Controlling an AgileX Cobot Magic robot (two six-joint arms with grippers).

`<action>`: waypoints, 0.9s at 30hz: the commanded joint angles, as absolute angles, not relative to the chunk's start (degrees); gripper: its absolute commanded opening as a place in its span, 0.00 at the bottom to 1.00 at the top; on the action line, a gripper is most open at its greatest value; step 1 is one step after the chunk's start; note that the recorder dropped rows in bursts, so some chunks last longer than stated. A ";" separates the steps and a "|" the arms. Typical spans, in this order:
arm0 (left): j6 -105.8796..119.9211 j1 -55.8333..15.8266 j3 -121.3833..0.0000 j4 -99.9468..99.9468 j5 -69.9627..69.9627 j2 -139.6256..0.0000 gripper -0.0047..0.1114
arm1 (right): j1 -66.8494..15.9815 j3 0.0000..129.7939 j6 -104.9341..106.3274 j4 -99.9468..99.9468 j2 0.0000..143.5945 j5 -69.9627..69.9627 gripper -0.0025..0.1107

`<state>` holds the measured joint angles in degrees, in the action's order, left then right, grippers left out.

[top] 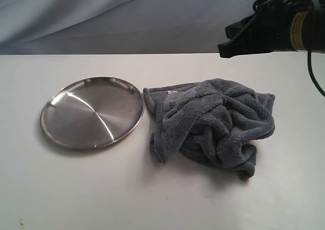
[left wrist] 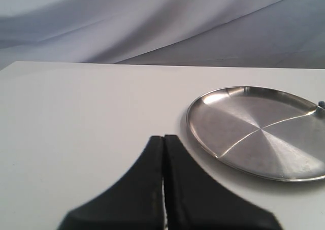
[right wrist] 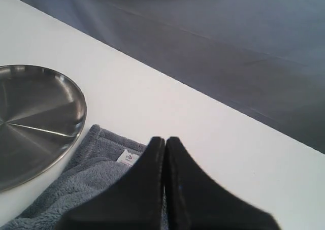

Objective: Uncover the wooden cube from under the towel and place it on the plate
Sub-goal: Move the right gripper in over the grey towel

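Plainly, the wooden cube is not seen — it is judged to lie beneath the towel (top: 213,121), which is heaped right of the table's (top: 152,199) middle, just beside the plate (top: 93,113). The right gripper (right wrist: 165,138), its fingers pressed together, is poised over the far right corner, nearer the heap. The left gripper (left wrist: 163,137), likewise closed, is parted from the towel by the plate.

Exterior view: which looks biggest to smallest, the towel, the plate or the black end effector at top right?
1. towel, slightly the largest.
2. plate, close behind.
3. right end effector, smallest as shown, but the frame edge cuts it off, so unsure.
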<state>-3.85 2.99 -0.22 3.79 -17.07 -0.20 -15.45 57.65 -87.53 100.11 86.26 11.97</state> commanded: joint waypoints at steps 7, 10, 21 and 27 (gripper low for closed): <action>-3.99 2.72 0.00 4.05 -16.42 0.00 0.04 | -15.57 58.14 -86.91 99.95 86.24 12.81 0.02; -3.99 2.72 0.00 4.05 -16.42 0.00 0.04 | -15.57 58.14 -86.91 99.95 86.24 14.08 0.02; -3.99 2.72 0.00 4.05 -16.42 0.00 0.04 | -16.64 53.70 -29.95 41.08 86.24 19.96 0.02; -3.99 2.72 0.00 4.05 -16.42 0.00 0.04 | -19.47 52.98 1.76 14.10 86.24 9.35 0.02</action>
<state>-3.85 2.99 -0.22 3.79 -17.07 -0.20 -18.30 53.53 -13.75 26.32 86.26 14.66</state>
